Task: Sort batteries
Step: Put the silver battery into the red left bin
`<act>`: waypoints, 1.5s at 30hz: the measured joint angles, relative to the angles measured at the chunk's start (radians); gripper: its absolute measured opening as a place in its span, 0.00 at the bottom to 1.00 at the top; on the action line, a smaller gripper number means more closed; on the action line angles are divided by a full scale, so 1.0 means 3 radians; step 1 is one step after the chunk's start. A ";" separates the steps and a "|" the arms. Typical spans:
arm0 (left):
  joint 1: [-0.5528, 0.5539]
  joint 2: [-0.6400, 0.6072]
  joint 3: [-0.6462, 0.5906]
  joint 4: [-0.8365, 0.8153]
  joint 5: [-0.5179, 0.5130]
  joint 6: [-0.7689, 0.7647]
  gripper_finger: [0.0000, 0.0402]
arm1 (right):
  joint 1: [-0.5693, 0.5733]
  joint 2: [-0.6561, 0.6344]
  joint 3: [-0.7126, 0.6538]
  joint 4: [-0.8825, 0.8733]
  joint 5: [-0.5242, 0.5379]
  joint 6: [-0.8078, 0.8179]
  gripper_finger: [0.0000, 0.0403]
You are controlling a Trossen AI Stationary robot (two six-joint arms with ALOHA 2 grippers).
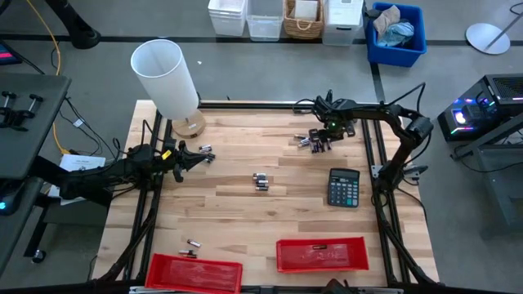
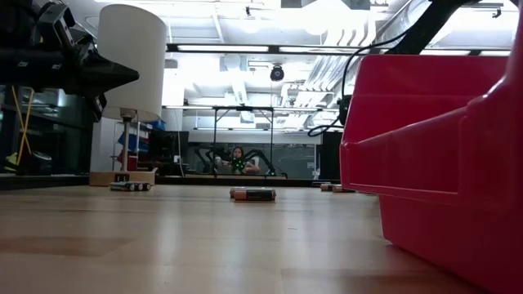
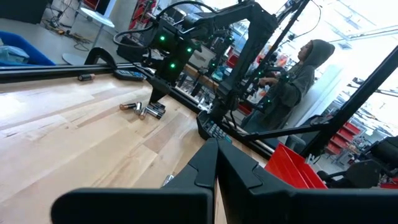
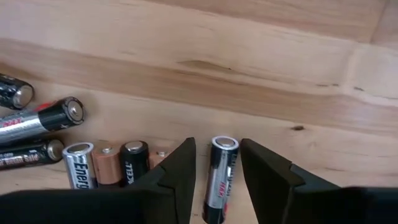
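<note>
Small cylindrical batteries lie flat on the wooden table in groups: a cluster [image 1: 313,140] at the far right, a small row mid-table, a few [image 1: 192,245] near the front left, and one [image 1: 206,150] by the left arm. My right gripper [image 1: 325,135] points down over the far-right cluster. Its open fingers stand either side of one silver-and-black battery [image 4: 221,177], with narrow gaps showing. More batteries [image 4: 102,165] lie side by side just beside it. My left gripper [image 3: 214,155] is shut, level above the table's left side, holding nothing.
Two red bins [image 1: 194,272] [image 1: 321,254] sit along the near edge. A black calculator [image 1: 343,187] lies right of centre, a white lamp [image 1: 167,82] stands at the far left corner. A person [image 3: 298,74] is in the room beyond the table.
</note>
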 joint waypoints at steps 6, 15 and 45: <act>-0.0001 0.0001 -0.0001 0.0001 -0.0001 0.0000 0.00 | 0.0001 0.0000 0.0000 -0.0048 0.0043 -0.0026 0.29; 0.0000 0.0001 0.0000 0.0000 -0.0001 0.0000 0.00 | 0.0001 -0.0115 -0.0002 -0.0289 0.0099 -0.0523 0.08; 0.0000 0.0000 -0.0001 0.0001 0.0000 0.0000 0.00 | 0.3260 0.0026 0.0633 0.3235 -0.0454 0.1376 0.08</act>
